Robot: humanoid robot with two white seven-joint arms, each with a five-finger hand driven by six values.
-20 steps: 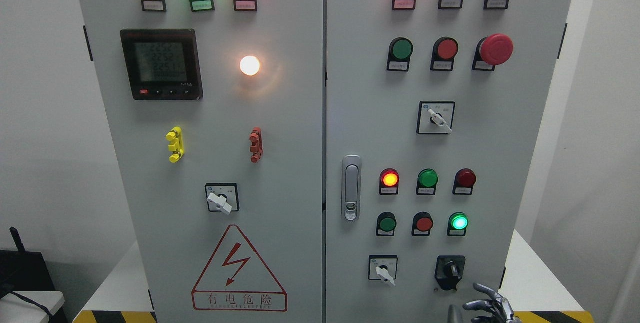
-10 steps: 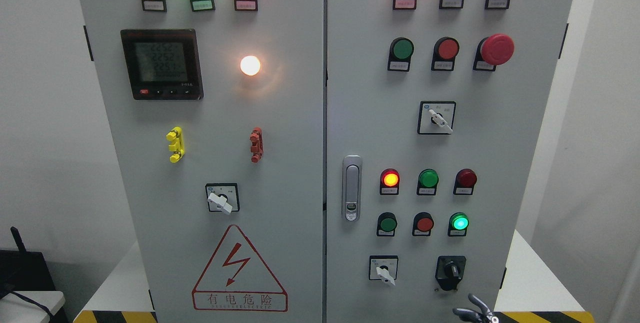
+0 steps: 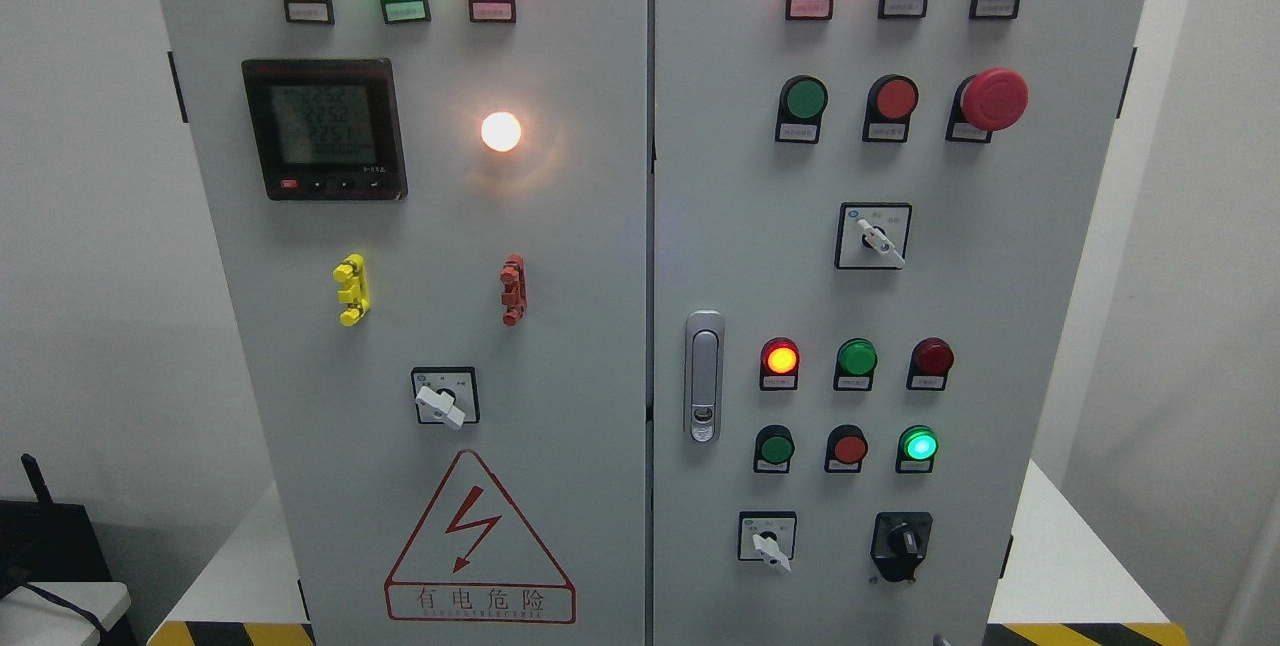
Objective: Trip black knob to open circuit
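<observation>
The black knob (image 3: 901, 541) sits on a black plate at the lower right of the grey cabinet's right door (image 3: 1000, 306). Its grip stands close to upright. Nothing touches it. Of my right hand only a tiny grey sliver (image 3: 937, 639) shows at the bottom edge, below and slightly right of the knob. My left hand is out of the picture.
Left of the black knob is a white selector switch (image 3: 767, 538). Above it are a lit green lamp (image 3: 918, 446), red and green push buttons and a red mushroom stop button (image 3: 993, 99). A door latch (image 3: 703, 376) sits by the centre seam. The left door carries a meter (image 3: 324, 129).
My right hand has dropped from below the black knob down out of the bottom edge, leaving only a sliver. The panel lamps and switches look the same.
</observation>
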